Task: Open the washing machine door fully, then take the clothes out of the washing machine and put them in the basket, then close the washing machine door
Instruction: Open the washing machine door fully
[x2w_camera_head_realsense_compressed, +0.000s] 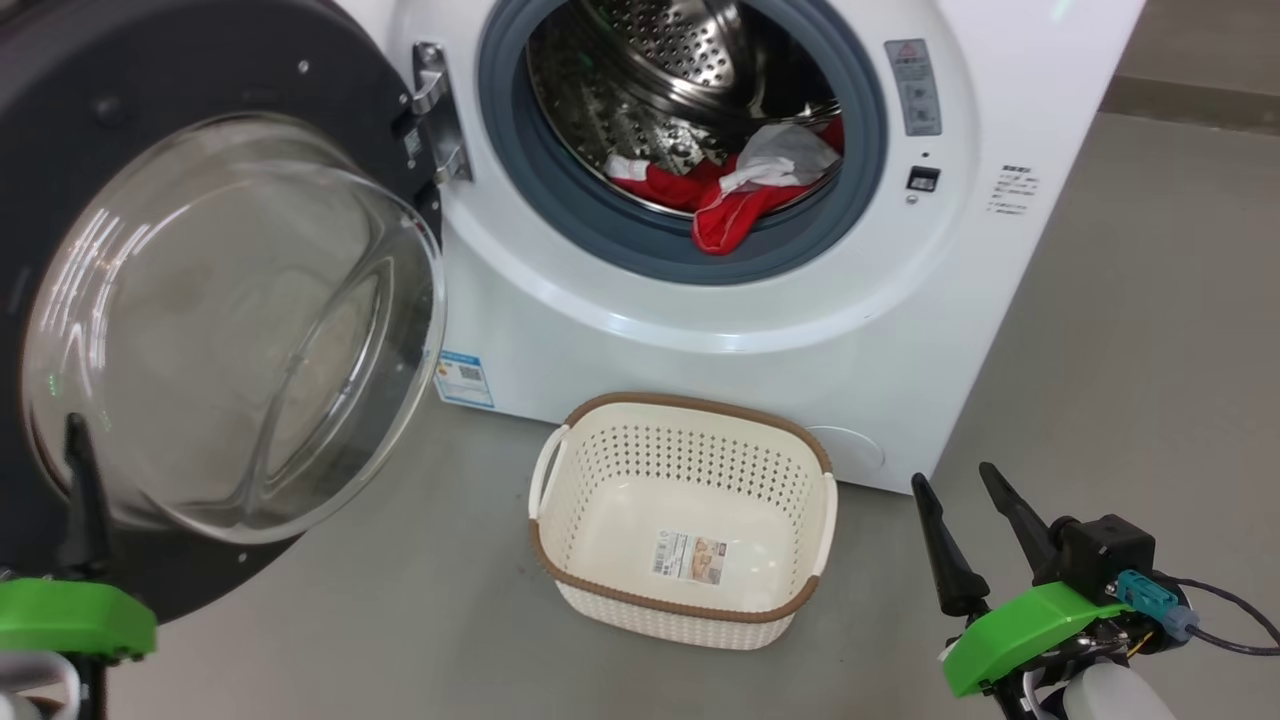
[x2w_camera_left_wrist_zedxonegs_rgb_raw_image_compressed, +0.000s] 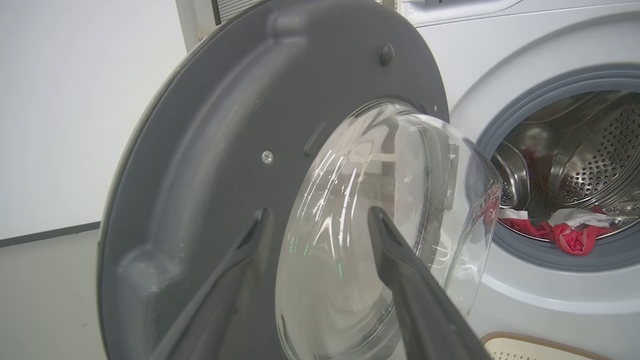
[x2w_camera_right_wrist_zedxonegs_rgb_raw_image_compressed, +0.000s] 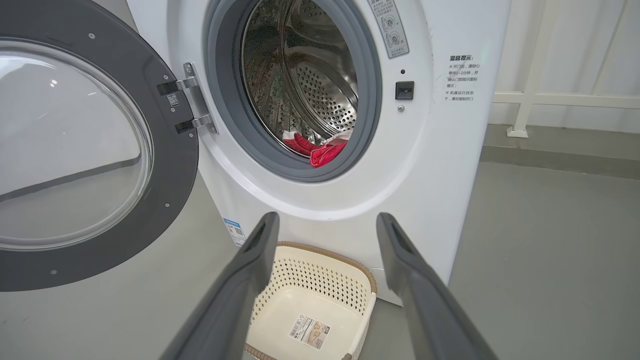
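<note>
Your washing machine door (x2w_camera_head_realsense_compressed: 200, 60) stands swung out on its hinge (x2w_camera_head_realsense_compressed: 435, 110) to the left of the opening, inner face and glass bowl (x2w_camera_head_realsense_compressed: 230, 330) turned toward you, so the mouth of the washing machine (x2w_camera_head_realsense_compressed: 1000, 300) is unobstructed. Whether the door is at its stop you cannot tell from here, but it looks wide enough to reach past. Your left gripper (x2w_camera_left_wrist_zedxonegs_rgb_raw_image_compressed: 317, 217) sits low, close in front of that inner face, fingers spread and grasping nothing; contact with the door cannot be made out. Your right gripper (x2w_camera_head_realsense_compressed: 950, 475) hangs low on the right, well apart from the machine, also released and empty, with a clear line to the opening, which makes it the likelier arm for the reach. The clothes (x2w_camera_head_realsense_compressed: 730, 200) lie at the bottom front of the drum (x2w_camera_head_realsense_compressed: 680, 50), red and white, one red fold drooping over the grey gasket (x2w_camera_head_realsense_compressed: 600, 230), an easy first pinch. The basket (x2w_camera_head_realsense_compressed: 690, 402) stands empty on the floor (x2w_camera_head_realsense_compressed: 1150, 350) just below the opening, close to the machine's front, so a lifted garment needs only a short drop. Judging by this, the unloading step is at hand.
</note>
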